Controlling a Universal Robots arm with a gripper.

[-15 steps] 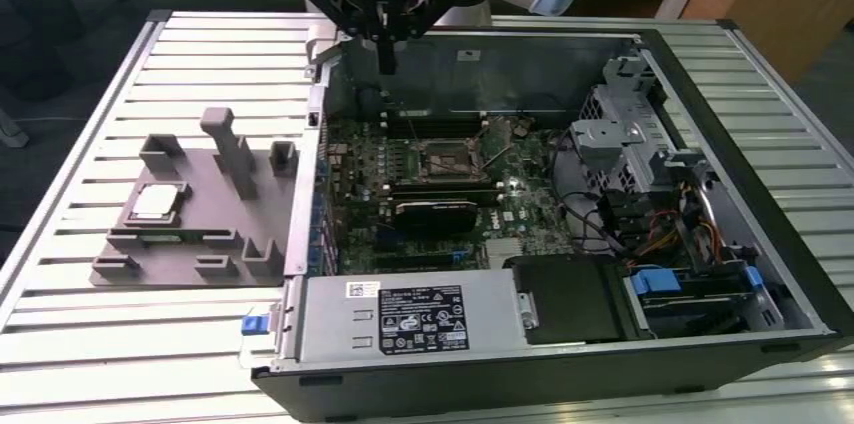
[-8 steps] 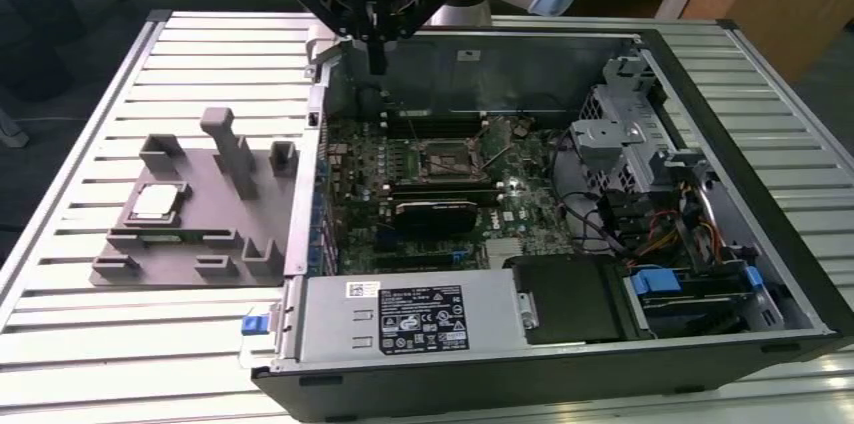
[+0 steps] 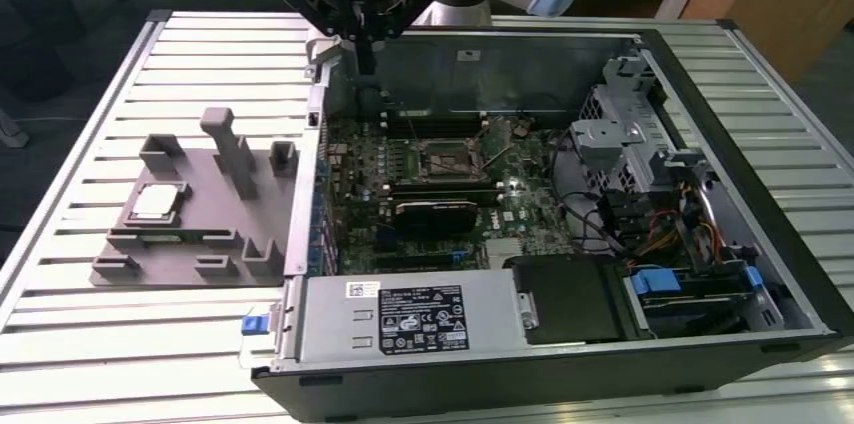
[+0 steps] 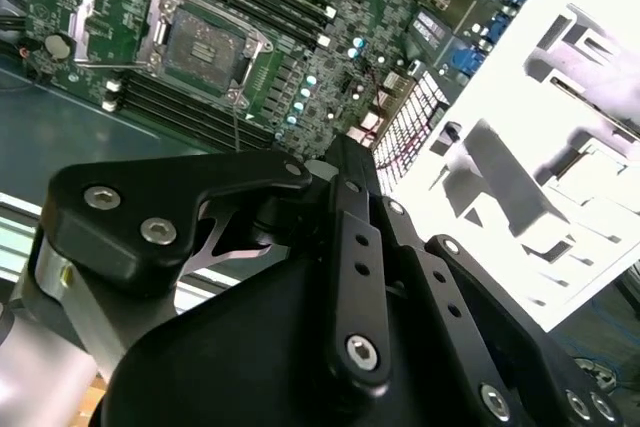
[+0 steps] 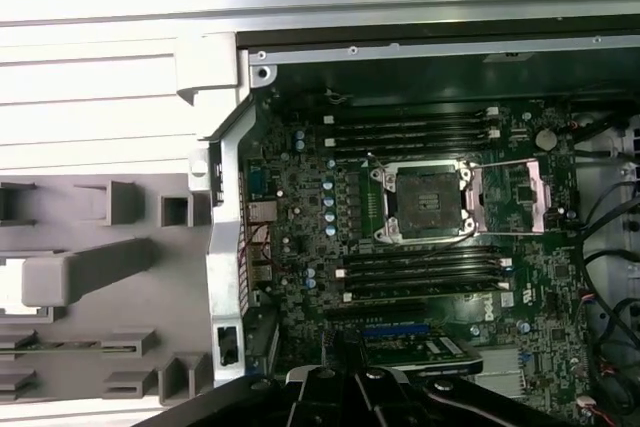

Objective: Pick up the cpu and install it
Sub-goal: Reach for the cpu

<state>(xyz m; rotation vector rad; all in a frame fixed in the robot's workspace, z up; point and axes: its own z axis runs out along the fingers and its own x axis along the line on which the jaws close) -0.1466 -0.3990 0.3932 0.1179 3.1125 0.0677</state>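
Note:
The cpu point(image 3: 154, 202), a small square chip with a silver top, lies flat in a pocket of the grey fixture point(image 3: 214, 229), to the exterior view's left of the open computer case. My gripper point(image 3: 363, 64) hangs above the case's back left corner, its fingers together and holding nothing. It is well apart from the cpu. The motherboard socket point(image 3: 445, 156) point(image 5: 425, 202) point(image 4: 205, 47) stands bare, its metal load plate point(image 5: 527, 197) swung open beside it. My gripper's black linkage point(image 4: 350, 277) shows in the second wrist view.
Inside the case a black expansion card point(image 3: 430, 214) sits in front of the socket, which has memory slots point(image 5: 410, 127) on both sides. A power supply point(image 3: 400, 319) and a drive cage point(image 3: 627, 144) fill the front and right. Upright pegs point(image 3: 230, 149) rise from the fixture. The slatted table point(image 3: 80, 344) surrounds everything.

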